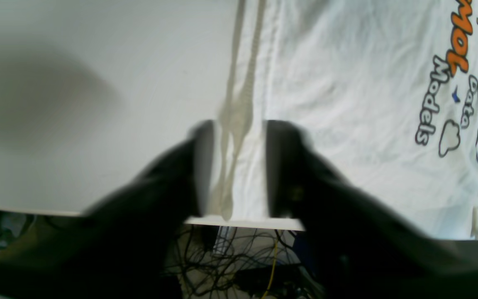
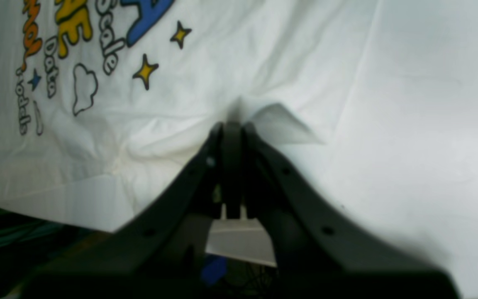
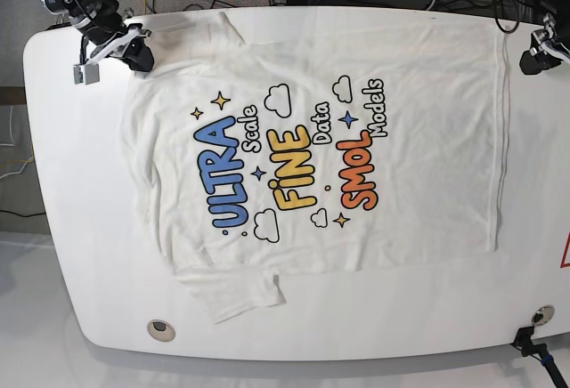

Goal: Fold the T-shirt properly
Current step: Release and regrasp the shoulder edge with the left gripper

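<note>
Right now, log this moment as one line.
T-shirt: flat, print up | right end effector: shut on T-shirt | left end effector: open over hem | fold: not started

Black pincer [image 2: 231, 126] — matte, screw-dotted

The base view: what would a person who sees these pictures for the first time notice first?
The big white T-shirt spread print-up over most of the white table, its blue, yellow and orange words in the middle. At the far edge, the right hand is shut on a pinch of cloth near one corner. The left hand is open over the hem at the other.
</note>
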Robot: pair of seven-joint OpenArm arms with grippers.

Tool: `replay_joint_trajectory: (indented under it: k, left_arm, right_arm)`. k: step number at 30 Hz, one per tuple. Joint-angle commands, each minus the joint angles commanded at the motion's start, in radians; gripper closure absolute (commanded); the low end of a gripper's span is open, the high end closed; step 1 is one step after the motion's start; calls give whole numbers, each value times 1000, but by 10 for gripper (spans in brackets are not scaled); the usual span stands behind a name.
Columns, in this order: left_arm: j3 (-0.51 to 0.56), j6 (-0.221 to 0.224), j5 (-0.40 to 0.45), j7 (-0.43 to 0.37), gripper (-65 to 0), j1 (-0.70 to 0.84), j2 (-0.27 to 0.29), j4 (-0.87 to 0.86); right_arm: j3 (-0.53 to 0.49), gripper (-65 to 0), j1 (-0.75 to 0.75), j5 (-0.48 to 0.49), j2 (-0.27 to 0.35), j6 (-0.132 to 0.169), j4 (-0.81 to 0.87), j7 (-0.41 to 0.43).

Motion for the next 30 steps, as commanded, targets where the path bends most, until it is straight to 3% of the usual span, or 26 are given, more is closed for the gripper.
replay_joint_trajectory:
  k: [7,13,19,22,30]
  left_arm:
    - [3,-5,-2,17,-288,35,-23,0]
    - [5,-140,32,21,-288,81,-23,-2]
    - [12,-255,133,21,-290,94,8,-3]
    - [14,-255,181,21,-290,91,15,-6]
    - [17,-255,212,20,-290,89,52,-8]
  right_arm:
    - [0,-1,2,0,0,0,0,0]
    - [-2,-1,3,0,0,0,0,0]
    - [-2,-1,3,0,0,0,0,0]
    - [-2,-1,3,0,0,0,0,0]
    - [-2,-1,3,-2,0,2,-2,0]
